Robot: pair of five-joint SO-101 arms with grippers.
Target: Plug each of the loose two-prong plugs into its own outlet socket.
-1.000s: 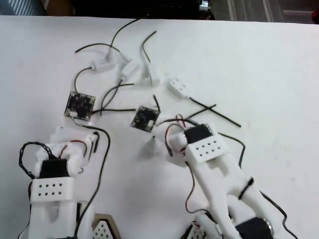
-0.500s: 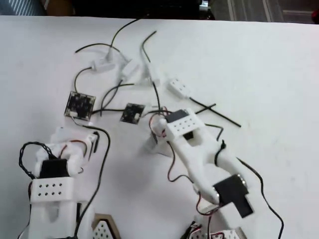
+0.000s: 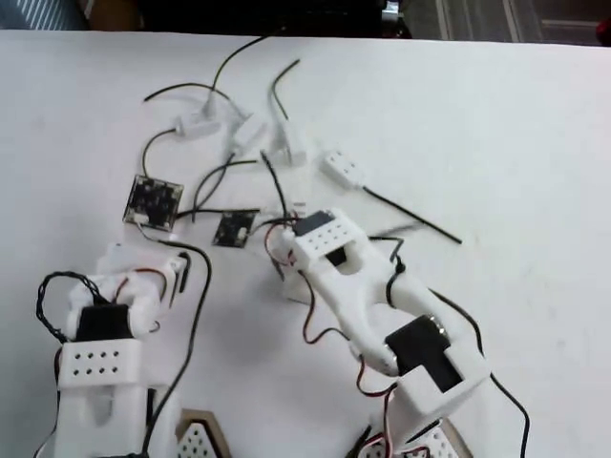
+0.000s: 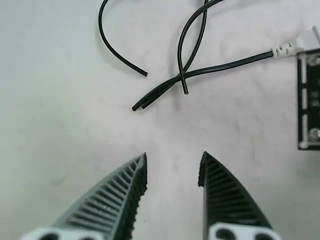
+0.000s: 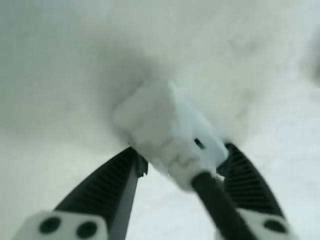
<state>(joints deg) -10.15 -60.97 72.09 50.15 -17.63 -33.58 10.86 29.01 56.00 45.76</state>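
Currently | sockets (image 3: 153, 200) (image 3: 234, 229) 2 | loose plugs (image 3: 196, 123) (image 3: 246, 132) (image 3: 291, 149) (image 3: 342, 169) 4 | right pincer (image 5: 182, 157) grips plug (image 5: 160, 120)

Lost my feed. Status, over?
Left gripper open, empty. Right gripper shut on white plastic plug. Loose black cords beside black square camera board.

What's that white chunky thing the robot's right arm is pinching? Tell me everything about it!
It is a white blocky plastic plug, smooth, with rounded corners. A thick black cord comes out of its near end. It sits tilted between the two dark ribbed fingers of the right tool, which pinch its sides. Its prongs are hidden. The white table lies behind it.
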